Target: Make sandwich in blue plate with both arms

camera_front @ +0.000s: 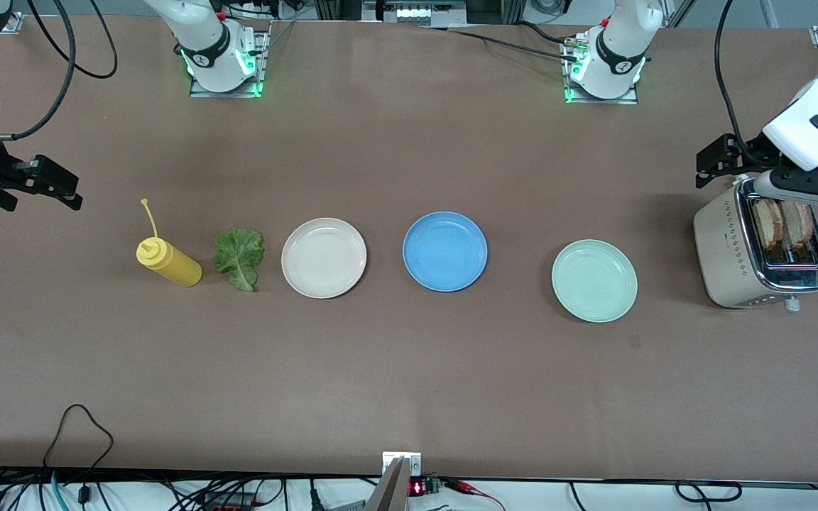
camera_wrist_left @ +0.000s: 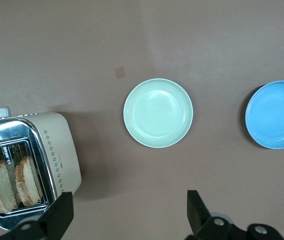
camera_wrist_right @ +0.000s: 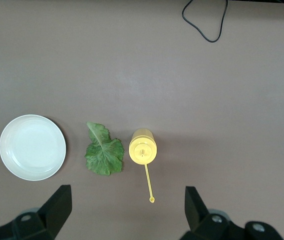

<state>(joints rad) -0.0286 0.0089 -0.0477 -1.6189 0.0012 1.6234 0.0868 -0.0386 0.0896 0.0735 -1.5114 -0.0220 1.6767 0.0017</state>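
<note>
From the front camera I see a matte brown table with cables along its near edge. The glossy round blue plate sits mid-table, between a beige-white plate and a mint-green plate; ruffled lettuce lies at nine o'clock of the beige plate.

Left wrist view — the left gripper, fingers apart, hangs beside the chrome-topped toaster holding two bread slices.

Right wrist view — the right gripper, fingers apart, hangs over bare table near the yellow squeeze bottle.

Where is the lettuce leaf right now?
In the front view the lettuce leaf lies on the table toward the right arm's end, between the yellow squeeze bottle and the beige-white plate.
</note>
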